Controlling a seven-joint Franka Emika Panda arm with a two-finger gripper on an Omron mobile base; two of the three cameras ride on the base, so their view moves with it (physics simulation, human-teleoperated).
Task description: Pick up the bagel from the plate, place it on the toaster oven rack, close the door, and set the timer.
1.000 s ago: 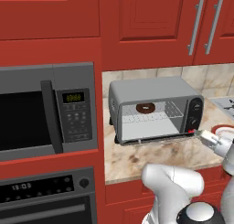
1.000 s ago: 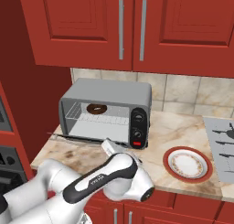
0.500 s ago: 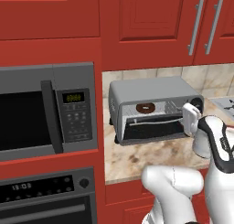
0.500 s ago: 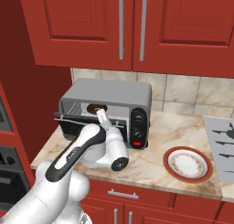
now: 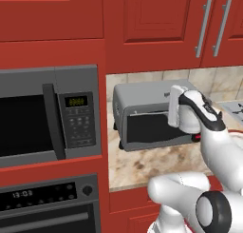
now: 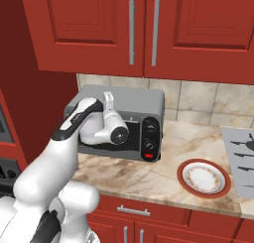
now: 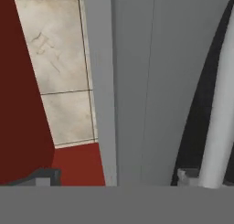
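The grey toaster oven [image 5: 142,96] [image 6: 144,100] stands on the counter with its dark glass door [image 5: 147,128] up and closed. The bagel and the toaster oven rack are hidden behind it. My gripper [image 5: 173,107] [image 6: 107,104] [image 7: 116,178] is at the door's top edge and open, holding nothing. In the hand view the silver handle bar [image 7: 219,104] runs close by on the right, over dark glass. The black side panel [image 6: 150,133] carries knobs and a red button [image 6: 149,156]. The white plate [image 6: 204,178] with a red rim lies empty to the right.
A built-in microwave [image 5: 47,115] and a wall oven [image 5: 47,203] fill the left. Red cabinets [image 6: 134,29] hang above the toaster oven. A stove top [image 6: 242,157] borders the marble counter [image 6: 144,175] at the far right.
The door has swung up from open to closed, with my hand rising along with it. The bagel and rack that showed inside are now covered.
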